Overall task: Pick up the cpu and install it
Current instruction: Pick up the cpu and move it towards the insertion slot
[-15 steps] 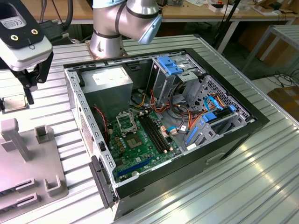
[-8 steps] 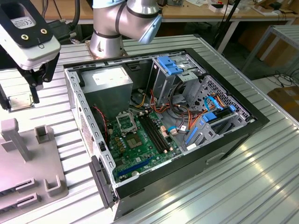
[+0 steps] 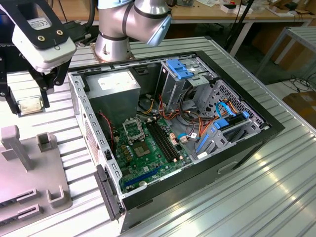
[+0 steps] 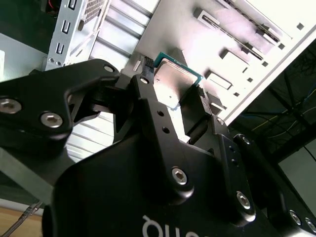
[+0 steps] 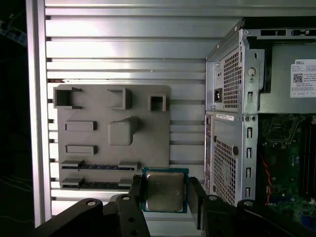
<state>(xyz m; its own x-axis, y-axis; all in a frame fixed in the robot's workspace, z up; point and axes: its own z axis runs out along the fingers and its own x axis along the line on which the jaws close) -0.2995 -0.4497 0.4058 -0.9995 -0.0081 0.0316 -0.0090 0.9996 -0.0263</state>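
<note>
Silver-grey cpu (image 3: 28, 106) clamped flat between fingers of gripper (image 3: 28, 102), metal face up. Position: exterior view's left, over ribbed table (image 3: 247, 197), beside grey fixture plate (image 3: 29, 173). Black socket (image 3: 134, 129) on green board (image 3: 148, 158) in open case (image 3: 232, 158) lies well apart, toward exterior view's right. Two cpu edges hidden behind fingers. Gap beneath cpu and socket lid state unclear.
</note>
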